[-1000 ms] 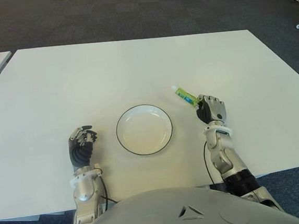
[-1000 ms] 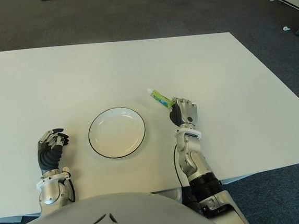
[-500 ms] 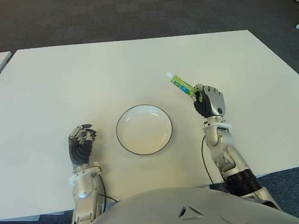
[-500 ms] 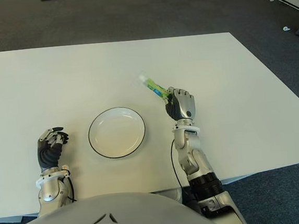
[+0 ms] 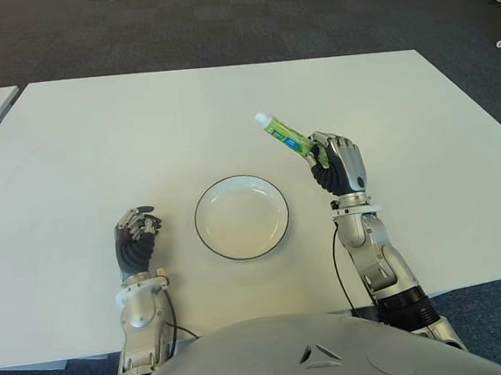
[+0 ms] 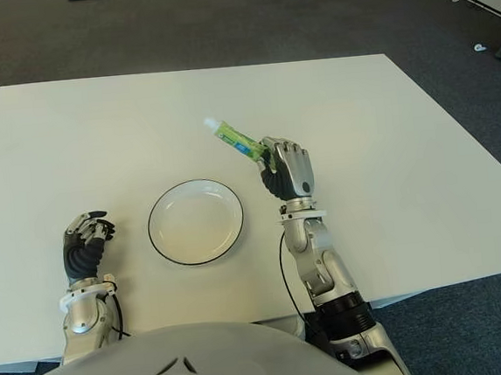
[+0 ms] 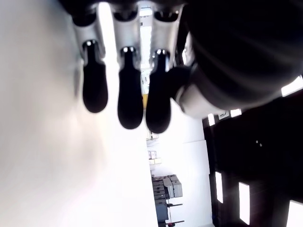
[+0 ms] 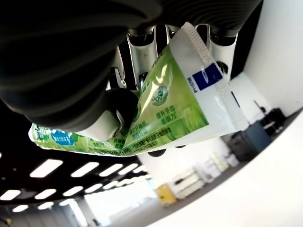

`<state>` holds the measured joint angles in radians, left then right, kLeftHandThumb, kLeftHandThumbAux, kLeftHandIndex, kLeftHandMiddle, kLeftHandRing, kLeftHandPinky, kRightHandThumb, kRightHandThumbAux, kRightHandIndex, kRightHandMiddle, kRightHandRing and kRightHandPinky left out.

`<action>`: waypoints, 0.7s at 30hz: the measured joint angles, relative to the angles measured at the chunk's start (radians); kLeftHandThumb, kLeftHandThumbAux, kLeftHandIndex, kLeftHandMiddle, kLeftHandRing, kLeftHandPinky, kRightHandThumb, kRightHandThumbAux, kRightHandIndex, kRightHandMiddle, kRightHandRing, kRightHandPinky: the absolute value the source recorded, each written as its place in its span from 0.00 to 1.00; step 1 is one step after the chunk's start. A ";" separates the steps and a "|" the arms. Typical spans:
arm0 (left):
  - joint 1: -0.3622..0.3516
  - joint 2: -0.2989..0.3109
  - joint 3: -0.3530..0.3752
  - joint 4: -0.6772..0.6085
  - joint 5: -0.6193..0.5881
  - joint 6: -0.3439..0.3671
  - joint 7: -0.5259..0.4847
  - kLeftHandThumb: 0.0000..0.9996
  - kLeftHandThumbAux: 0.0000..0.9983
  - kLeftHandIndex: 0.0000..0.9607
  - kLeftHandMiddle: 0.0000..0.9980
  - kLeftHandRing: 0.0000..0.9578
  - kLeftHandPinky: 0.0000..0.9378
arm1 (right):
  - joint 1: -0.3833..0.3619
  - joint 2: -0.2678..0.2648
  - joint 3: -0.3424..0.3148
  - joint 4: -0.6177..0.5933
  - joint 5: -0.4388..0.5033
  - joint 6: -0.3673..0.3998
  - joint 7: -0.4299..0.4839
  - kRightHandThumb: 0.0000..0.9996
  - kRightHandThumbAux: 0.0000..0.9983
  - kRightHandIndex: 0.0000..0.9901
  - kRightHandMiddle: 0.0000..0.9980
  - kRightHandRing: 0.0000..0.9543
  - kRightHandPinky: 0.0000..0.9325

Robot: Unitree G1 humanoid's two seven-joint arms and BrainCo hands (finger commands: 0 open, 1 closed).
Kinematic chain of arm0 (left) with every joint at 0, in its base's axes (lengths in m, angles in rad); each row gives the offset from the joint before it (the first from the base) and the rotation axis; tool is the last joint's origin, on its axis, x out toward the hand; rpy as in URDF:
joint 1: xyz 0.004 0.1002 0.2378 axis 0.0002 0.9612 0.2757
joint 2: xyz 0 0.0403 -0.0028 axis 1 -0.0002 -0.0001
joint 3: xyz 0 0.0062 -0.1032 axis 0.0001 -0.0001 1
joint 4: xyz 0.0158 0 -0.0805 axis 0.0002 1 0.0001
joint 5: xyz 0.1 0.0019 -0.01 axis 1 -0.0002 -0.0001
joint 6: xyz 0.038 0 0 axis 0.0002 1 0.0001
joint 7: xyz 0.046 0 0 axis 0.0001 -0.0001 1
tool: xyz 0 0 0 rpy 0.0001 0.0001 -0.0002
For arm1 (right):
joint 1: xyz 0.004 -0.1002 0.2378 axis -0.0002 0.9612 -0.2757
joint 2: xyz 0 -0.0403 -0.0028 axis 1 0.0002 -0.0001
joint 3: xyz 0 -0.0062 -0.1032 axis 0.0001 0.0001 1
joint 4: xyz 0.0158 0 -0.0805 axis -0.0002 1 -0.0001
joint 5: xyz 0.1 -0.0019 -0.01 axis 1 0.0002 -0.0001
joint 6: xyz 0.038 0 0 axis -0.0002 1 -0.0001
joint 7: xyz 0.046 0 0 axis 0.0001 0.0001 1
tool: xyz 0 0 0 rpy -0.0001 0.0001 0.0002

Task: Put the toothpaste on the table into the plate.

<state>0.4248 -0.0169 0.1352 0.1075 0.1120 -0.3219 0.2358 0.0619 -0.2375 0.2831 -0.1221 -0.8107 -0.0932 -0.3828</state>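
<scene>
Right hand [image 5: 336, 164] raised above the table [image 5: 88, 140], just to the right of the plate [image 5: 241, 216], fingers [image 8: 142, 52] and thumb clenched around the crimped end of the toothpaste [image 5: 284, 134]. Tube held clear of the tabletop, tilted, capped end pointing up and away toward the robot's left, out beyond the plate's far right rim. Plate holding nothing, white with a dark rim, lying centrally before the robot. Left hand [image 5: 136, 244] showing to the left of the plate, fingers curled, holding nothing.

Judged stage: carry toward the plate, tube not yet above the bowl.

Risks from here, as judgement only:
- Grip taken at the flat tail, with most of the tube's length unsupported; possible pivoting or slipping between thumb and fingers during a quick sideways swing.
- Release while the tube hangs only partly over the rim; likely tipping back onto the table.
- Release from height with the tube tilted; possible bounce or roll out of the shallow plate.
- Descent too close to the rim; possible knock shifting the plate.
</scene>
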 measured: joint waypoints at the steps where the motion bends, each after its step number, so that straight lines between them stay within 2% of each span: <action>1: -0.001 -0.001 0.000 0.000 0.006 0.002 0.003 0.70 0.72 0.45 0.59 0.60 0.59 | 0.000 0.000 0.008 -0.004 0.002 -0.019 0.004 0.73 0.71 0.44 0.86 0.92 0.96; 13: -0.002 -0.020 -0.005 -0.040 0.040 0.071 0.020 0.70 0.72 0.45 0.59 0.60 0.59 | -0.037 -0.029 0.064 -0.017 0.004 -0.181 0.069 0.74 0.71 0.44 0.86 0.91 0.94; 21: 0.008 -0.034 -0.013 -0.101 0.044 0.147 0.020 0.70 0.72 0.45 0.57 0.59 0.58 | -0.098 -0.048 0.114 0.012 0.030 -0.251 0.174 0.73 0.71 0.45 0.86 0.91 0.94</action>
<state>0.4325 -0.0514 0.1224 0.0064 0.1559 -0.1748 0.2560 -0.0362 -0.2854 0.3969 -0.1098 -0.7803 -0.3444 -0.2091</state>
